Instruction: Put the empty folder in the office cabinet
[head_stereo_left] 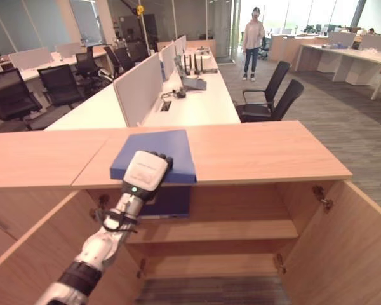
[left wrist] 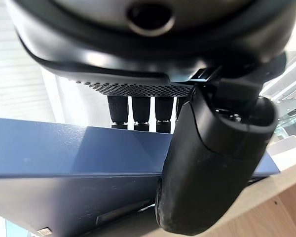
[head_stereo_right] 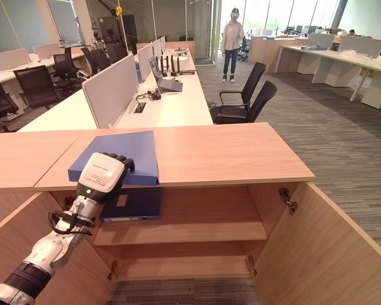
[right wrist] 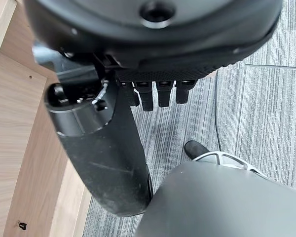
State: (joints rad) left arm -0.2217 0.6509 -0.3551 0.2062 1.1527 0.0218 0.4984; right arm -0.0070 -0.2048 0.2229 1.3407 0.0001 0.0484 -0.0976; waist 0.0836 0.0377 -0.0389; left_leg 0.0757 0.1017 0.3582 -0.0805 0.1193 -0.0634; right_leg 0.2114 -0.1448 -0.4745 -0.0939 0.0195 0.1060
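A blue folder (head_stereo_left: 157,147) lies flat on the wooden cabinet top (head_stereo_left: 260,152), its front edge overhanging the open cabinet. My left hand (head_stereo_left: 145,173) is at that front edge. In the left wrist view its fingers (left wrist: 140,111) reach over the top of the folder (left wrist: 64,153) and the thumb (left wrist: 212,163) sits under the edge, pinching it. A second blue folder (head_stereo_left: 168,202) lies flat inside on the upper shelf (head_stereo_left: 228,230), right below the hand. My right hand (right wrist: 103,148) hangs relaxed and open over grey carpet beside the cabinet wall.
Both cabinet doors stand open; the right door (head_stereo_left: 349,241) swings out towards me. Behind the cabinet are a long white desk (head_stereo_left: 190,105) with dividers and two black chairs (head_stereo_left: 270,101). A person (head_stereo_left: 252,41) stands far back in the aisle.
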